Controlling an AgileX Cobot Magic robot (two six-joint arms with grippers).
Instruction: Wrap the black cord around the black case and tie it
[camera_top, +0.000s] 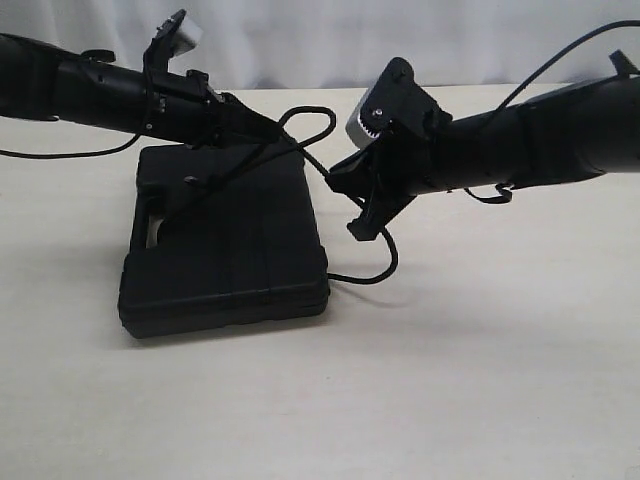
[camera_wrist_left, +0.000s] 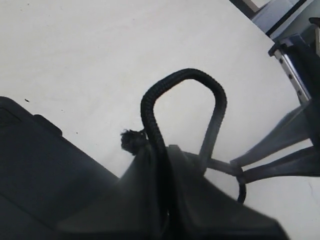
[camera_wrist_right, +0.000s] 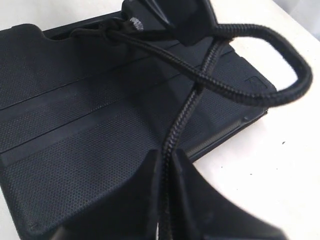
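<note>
The case (camera_top: 225, 250) lies flat on the table (camera_top: 480, 380), left of centre in the exterior view, with its ribbed lid up and the handle cutout toward the left of the frame. Both arms reach in over its upper right corner. The left gripper (camera_top: 268, 135) comes from the upper left and the right gripper (camera_top: 350, 200) from the right. The two are near each other but not touching.

The cord (camera_top: 394, 262) is strung between them. The left gripper's jaws are clenched on it. In the left wrist view the cord rises from the closed fingers, arches into a tall loop over bare table and drops back beside them. A frayed tip (camera_wrist_left: 131, 140) pokes out just beside the fingers.

The right gripper's jaws are pinched on the cord as well. In the right wrist view a strand runs out from between its closed fingers over the lid and crosses another strand above the case's corner.

In the exterior view the loop stands in the upper middle of the frame, between the grippers. Strands run raised and fairly straight over the upper part of the lid. Another curls down from the right gripper to the table and meets the case's right edge low down. I cannot tell whether it passes under the case.
</note>
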